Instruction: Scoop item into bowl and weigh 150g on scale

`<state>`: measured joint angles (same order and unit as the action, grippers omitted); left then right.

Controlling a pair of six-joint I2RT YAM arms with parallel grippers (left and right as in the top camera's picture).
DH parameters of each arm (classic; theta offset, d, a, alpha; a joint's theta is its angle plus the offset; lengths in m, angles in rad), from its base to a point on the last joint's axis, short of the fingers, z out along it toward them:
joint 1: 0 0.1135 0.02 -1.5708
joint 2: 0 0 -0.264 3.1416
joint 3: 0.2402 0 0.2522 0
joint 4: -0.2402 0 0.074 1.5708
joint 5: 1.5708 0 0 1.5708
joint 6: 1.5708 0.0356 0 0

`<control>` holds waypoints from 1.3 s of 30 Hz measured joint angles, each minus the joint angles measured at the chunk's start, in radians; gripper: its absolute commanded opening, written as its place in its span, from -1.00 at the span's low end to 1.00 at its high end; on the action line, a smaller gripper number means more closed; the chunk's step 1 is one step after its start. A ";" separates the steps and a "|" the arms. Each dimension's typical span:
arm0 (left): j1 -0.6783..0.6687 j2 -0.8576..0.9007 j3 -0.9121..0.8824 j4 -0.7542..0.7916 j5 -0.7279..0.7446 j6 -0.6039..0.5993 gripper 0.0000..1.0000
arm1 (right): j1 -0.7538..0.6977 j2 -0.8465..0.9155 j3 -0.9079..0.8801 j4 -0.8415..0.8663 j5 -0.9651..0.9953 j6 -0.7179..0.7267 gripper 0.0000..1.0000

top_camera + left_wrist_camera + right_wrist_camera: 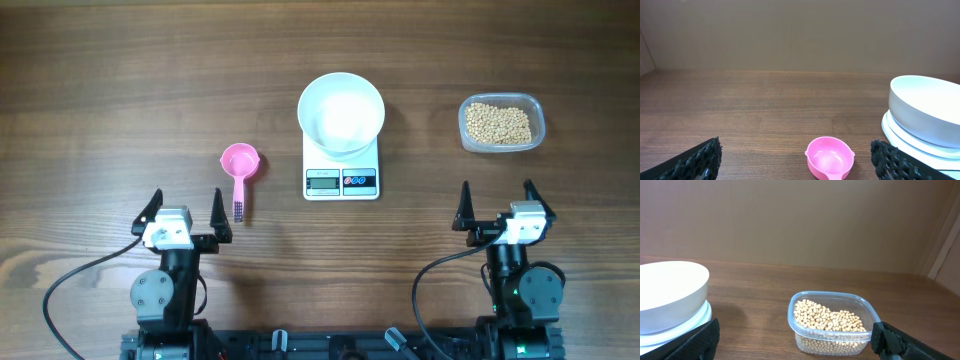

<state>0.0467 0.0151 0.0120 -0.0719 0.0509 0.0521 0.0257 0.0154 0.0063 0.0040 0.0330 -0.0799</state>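
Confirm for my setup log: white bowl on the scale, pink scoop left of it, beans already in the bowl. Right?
No. The overhead view shows the bowl empty; the beans are in the clear tub right of the scale. The rest holds.

Both arms sit folded low at the near edge, one at the left and one at the right, well apart. The left gripper (186, 196) points toward the far side, its jaws spread wide with nothing between them. The right gripper (497, 187) points the same way, also wide and empty. Both hold level, neither tilted to a side. In the left wrist view its rough black fingers (695, 161) show only at the bottom corners. In the right wrist view the fingers (696, 342) sit the same.
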 measured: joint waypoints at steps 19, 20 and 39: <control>0.000 0.000 0.000 0.000 0.000 0.000 1.00 | 0.000 0.000 0.000 0.000 0.000 0.000 1.00; 0.000 0.000 0.000 0.000 0.000 0.000 1.00 | 0.000 0.000 0.000 0.000 0.000 0.000 1.00; 0.000 0.000 0.000 0.007 0.034 -0.022 1.00 | 0.000 0.000 0.000 0.000 0.000 0.000 0.99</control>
<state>0.0471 0.0151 0.0120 -0.0650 0.0849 0.0299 0.0257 0.0154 0.0063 0.0040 0.0330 -0.0799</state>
